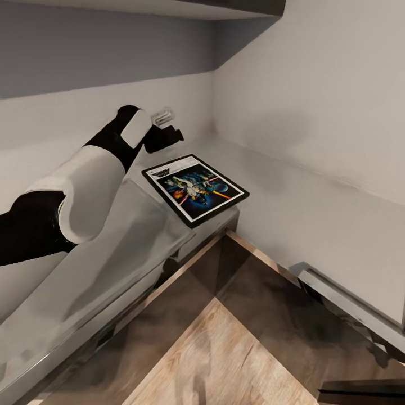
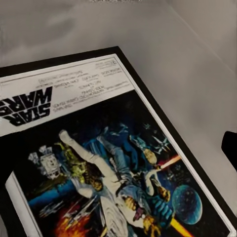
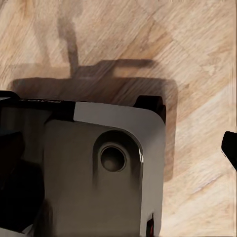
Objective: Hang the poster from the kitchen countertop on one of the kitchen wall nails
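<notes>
While the wooden floor (image 1: 225, 349) fills the nearest ground in the head view, and the right wrist view looks straight down on the same boards past part of the robot's own grey base (image 3: 98, 168), the work itself lies further off. On the light grey bench (image 1: 315, 214), the poster (image 1: 195, 188) lies flat, face up, near the inner corner of the L-shaped top, with one corner of its black frame reaching the bench edge above the floor. Its white title strip is at the end nearer the back wall. Beyond and to the left of it, the left arm (image 1: 95, 180) reaches out over the bench, and the left gripper (image 1: 169, 136) hangs above the surface just behind the poster's title end, apart from it. The left wrist view looks down on the poster's (image 2: 108, 163) artwork at close range; a dark fingertip (image 2: 229, 148) shows at each side margin, so the left jaws stand open. The right jaws are likewise open; two dark tips appear there. Judgement: the step in hand is the approach for the pickup, not yet begun. A flat frame offers no purchase from above, so the sound course is to work at the overhanging corner or an edge, closing on the frame rather than on the print. No wall nail is identifiable on the walls in view.
</notes>
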